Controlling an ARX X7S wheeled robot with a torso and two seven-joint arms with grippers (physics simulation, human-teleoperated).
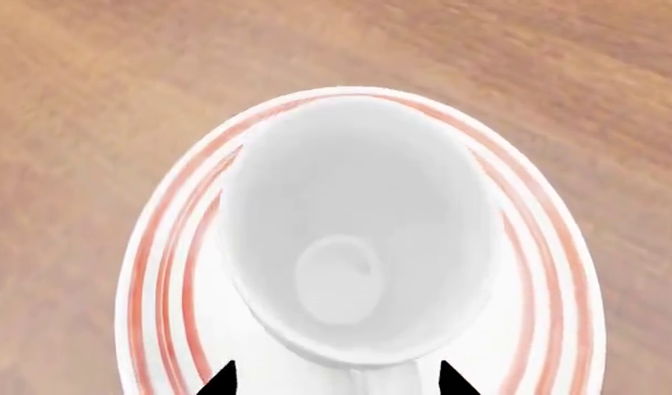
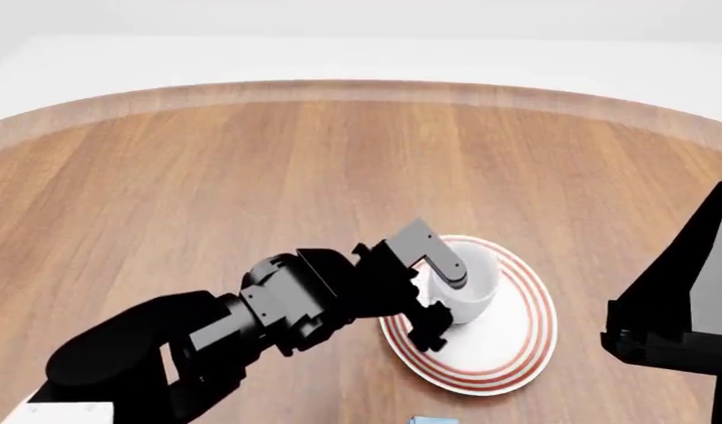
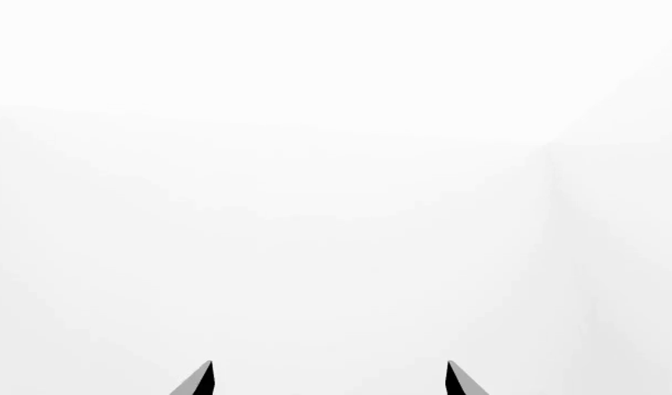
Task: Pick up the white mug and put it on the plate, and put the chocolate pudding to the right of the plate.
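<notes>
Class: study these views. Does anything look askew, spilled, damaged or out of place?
Nothing stands out. The mug sits upright on the plate, intact and empty, with the left tool at its handle side.

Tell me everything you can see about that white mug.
The mug is plain glossy white, ceramic by its look, empty and unmarked. It stands upright, mouth open upward, over the plate, seemingly resting on it toward its far side. The left gripper is around the mug's near side; its handle is barely visible, so the exact hold is unclear.
</notes>
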